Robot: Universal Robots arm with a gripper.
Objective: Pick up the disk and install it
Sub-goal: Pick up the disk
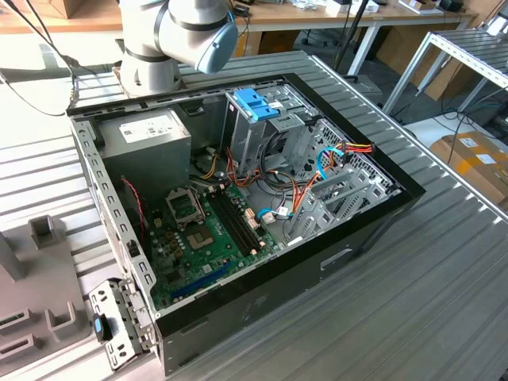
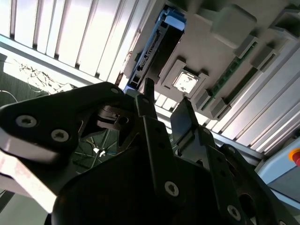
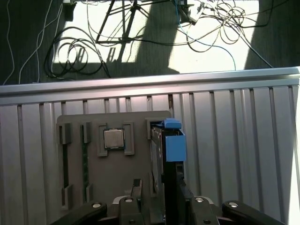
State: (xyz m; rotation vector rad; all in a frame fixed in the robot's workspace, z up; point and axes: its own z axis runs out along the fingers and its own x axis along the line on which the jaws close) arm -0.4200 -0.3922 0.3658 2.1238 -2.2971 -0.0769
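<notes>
The disk point(image 3: 156, 159), likely a stiff, fairly heavy, knock-sensitive metal slab, stands on edge mid-frame in a slot of the grey holder point(image 3: 75, 164) on the ribbed surface point(image 3: 234, 154), seemingly best pinched across its flat faces, while the jaws of the gripper point(image 2: 166, 98) stand apart, empty.

The robot arm point(image 1: 178, 36) is cut off at the exterior view's upper edge, and the grey fixture tray point(image 1: 40, 313) at its lower left corner. In the first wrist view, one finger point(image 3: 171, 192) of the gripper point(image 3: 153, 185) hides the lower part of the disk point(image 3: 174, 146).
</notes>
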